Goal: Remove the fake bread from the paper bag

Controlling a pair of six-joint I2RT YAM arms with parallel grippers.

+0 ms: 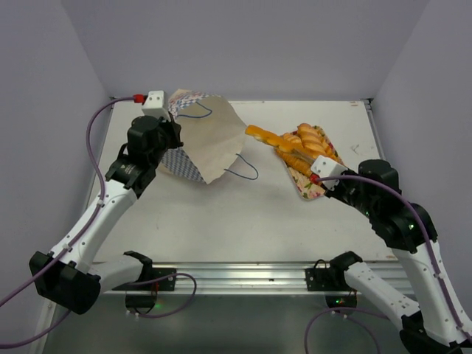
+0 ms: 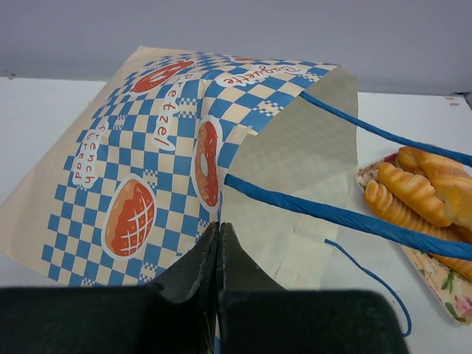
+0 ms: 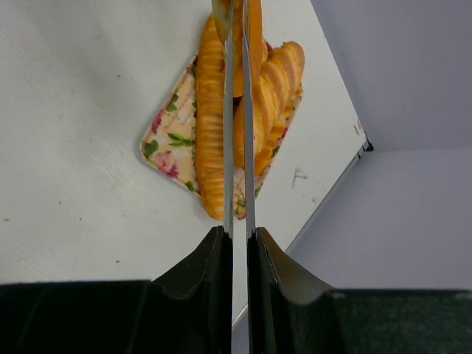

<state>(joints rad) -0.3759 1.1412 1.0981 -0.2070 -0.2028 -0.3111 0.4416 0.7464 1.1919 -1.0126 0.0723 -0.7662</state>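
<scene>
On the tray fake bread is laid, the right gripper holding a piece of it, the paper bag pinched by the left gripper, contents hidden

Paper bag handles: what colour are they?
Blue handles on the paper bag, best seen in the left wrist view.

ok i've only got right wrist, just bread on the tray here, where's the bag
Observer: The paper bag lies left of the pink floral tray, with its mouth turned toward the tray.
Operator: left arm on it
Observer: Yes, the left gripper is shut on the bag's edge at the mouth.
Operator: anything inside
Observer: In the left wrist view only bare paper shows inside the mouth. Deeper in is hidden.
</scene>
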